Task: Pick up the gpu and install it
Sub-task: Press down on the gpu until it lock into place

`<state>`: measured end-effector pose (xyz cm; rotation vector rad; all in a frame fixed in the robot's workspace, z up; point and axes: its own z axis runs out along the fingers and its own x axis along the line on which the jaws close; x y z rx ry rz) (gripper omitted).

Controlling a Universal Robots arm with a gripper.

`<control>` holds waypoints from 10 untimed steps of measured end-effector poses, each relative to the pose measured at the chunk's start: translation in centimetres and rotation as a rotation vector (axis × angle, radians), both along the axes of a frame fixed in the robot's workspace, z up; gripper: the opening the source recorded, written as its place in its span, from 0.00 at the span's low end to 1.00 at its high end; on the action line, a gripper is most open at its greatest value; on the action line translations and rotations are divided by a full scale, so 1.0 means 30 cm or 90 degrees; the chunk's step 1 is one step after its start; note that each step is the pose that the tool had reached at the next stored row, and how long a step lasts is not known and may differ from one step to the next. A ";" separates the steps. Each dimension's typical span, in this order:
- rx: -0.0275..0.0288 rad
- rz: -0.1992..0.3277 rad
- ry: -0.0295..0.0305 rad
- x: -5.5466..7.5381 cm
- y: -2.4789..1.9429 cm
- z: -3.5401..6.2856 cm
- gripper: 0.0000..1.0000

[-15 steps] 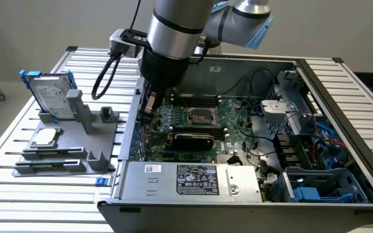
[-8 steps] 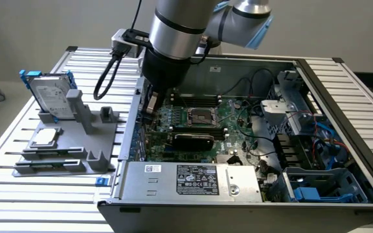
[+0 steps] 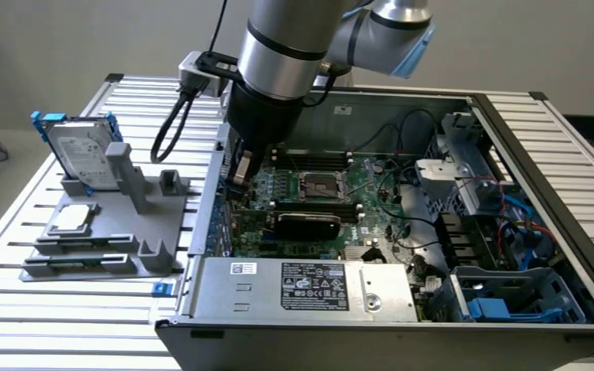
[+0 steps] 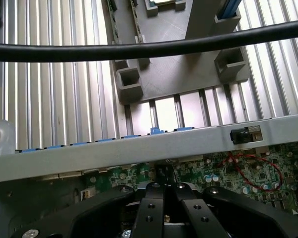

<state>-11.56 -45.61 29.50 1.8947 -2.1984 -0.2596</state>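
The gpu (image 3: 308,224), a small card with a black rounded shroud, sits on edge on the green motherboard (image 3: 380,224) inside the open computer case, below the CPU socket (image 3: 318,184). My gripper (image 3: 240,179) hangs just inside the case's wall at the exterior view's left, a little above and to the left of the card's end. In the wrist view the black fingers (image 4: 151,208) are pressed together, so the gripper (image 4: 164,186) is shut over the motherboard's edge. I cannot tell whether it touches the card.
A large grey labelled power-supply box (image 3: 312,286) fills the case's near side. Outside the wall (image 4: 139,148) stands a grey fixture (image 3: 111,232) with a silver hard drive in a blue frame (image 3: 75,151). A black cable (image 4: 139,47) crosses the wrist view.
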 end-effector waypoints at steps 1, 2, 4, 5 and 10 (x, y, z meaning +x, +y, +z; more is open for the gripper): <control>0.0001 0.000 -0.0001 0.000 0.000 -0.001 0.11; 0.0003 0.000 -0.0001 0.000 0.000 -0.001 0.11; 0.0001 -0.001 -0.0001 0.000 0.000 -0.003 0.11; 0.0000 -0.001 -0.0001 0.000 0.000 -0.004 0.11; 0.0003 -0.005 0.0018 0.000 0.000 -0.011 0.11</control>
